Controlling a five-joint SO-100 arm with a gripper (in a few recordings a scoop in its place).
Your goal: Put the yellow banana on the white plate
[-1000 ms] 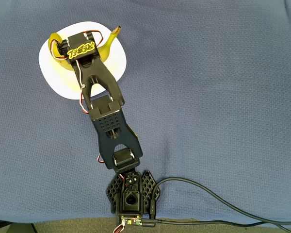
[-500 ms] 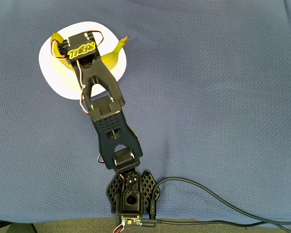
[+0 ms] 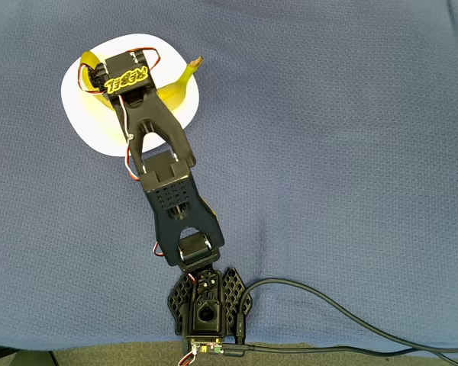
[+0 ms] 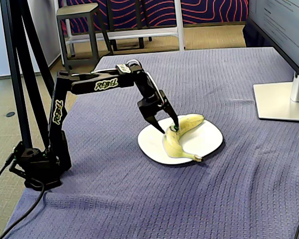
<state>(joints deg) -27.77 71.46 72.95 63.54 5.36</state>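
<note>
The banana [image 4: 182,135] lies on the plate [image 4: 209,142] in the fixed view, its curve running from the rounded end near the plate's far side down to the brownish stem tip at the plate's near edge. A small dark green sticker sits on its upper side, about midway along. In the overhead view the banana [image 3: 177,85] shows on either side of the arm's head, one yellow end at the upper left and the stem end poking past the plate's [image 3: 88,122] upper right rim.

The gripper [image 4: 168,126] hangs over the left part of the plate in the fixed view, pointing down, its two dark fingers [image 4: 158,123] spread apart with nothing clamped between them. One fingertip is right at the sticker on the banana; whether it touches the peel cannot be told. The other finger stands over bare white plate just left of the fruit.

The black arm [image 3: 168,179] stretches from its base [image 3: 206,309] at the bottom of the overhead view up to the plate, over a blue-grey woven cloth [image 3: 328,152] that covers the table. A black cable [image 3: 320,309] runs from the base off to the right. In the fixed view a monitor stand [image 4: 281,102] rests on the cloth at the right, well apart from the plate
</note>
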